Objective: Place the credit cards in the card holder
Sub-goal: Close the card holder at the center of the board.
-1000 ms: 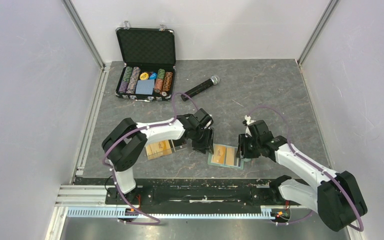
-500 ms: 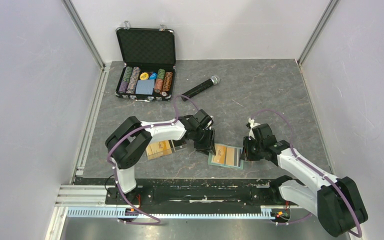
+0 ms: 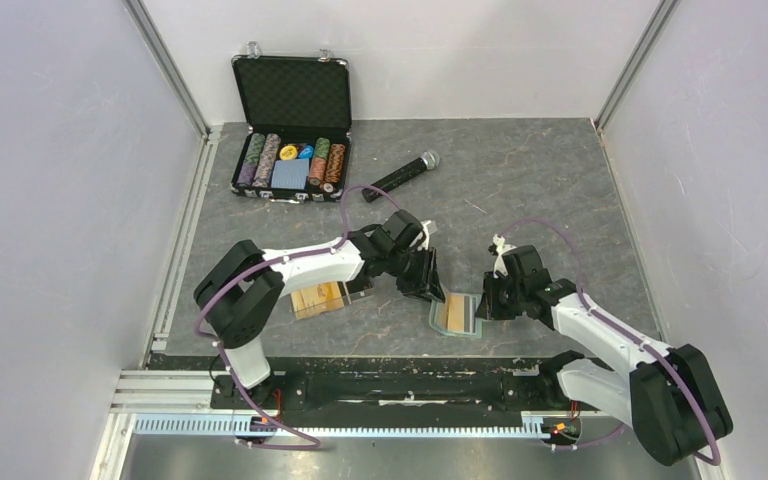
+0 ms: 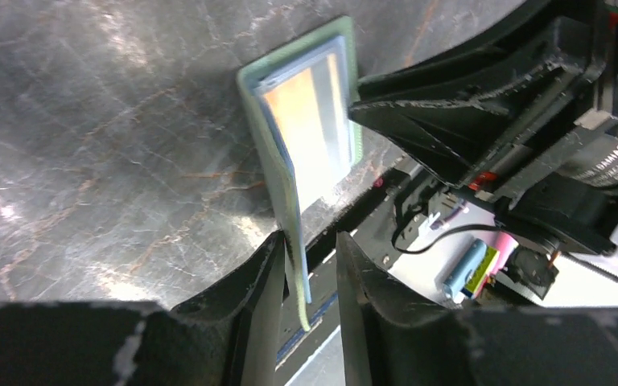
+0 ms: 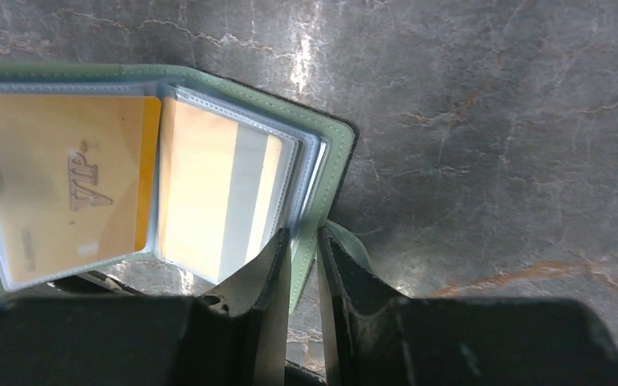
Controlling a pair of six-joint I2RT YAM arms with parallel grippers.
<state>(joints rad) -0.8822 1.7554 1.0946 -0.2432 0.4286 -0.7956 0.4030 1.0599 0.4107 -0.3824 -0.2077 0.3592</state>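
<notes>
Starting at the far-left corner of the table [image 3: 540, 180], a poker chip case [image 3: 290, 95] stands open with its lid upright. Towards the near edge, left of the middle, a clear tray [image 3: 362, 291] holds loose orange credit cards [image 3: 318, 298]. A microphone [image 3: 398, 176] lies further back, well apart from them.

Next comes the left gripper [image 3: 430, 283], reaching across to the card holder [image 3: 457, 315], which sits close to the middle of the near edge. The holder's left cover is raised and stands between the narrow fingers (a sliver of gap shows on one side in the left wrist view, so I cannot tell whether it is truly pinched).

Inside the holder, clear sleeves show a gold card [image 5: 64, 193] stamped VIP and a second card [image 5: 217, 201] with a pale stripe.

The right gripper [image 3: 485, 303] is at the holder's right edge, its fingers nearly together and clamped on the green cover there.
</notes>
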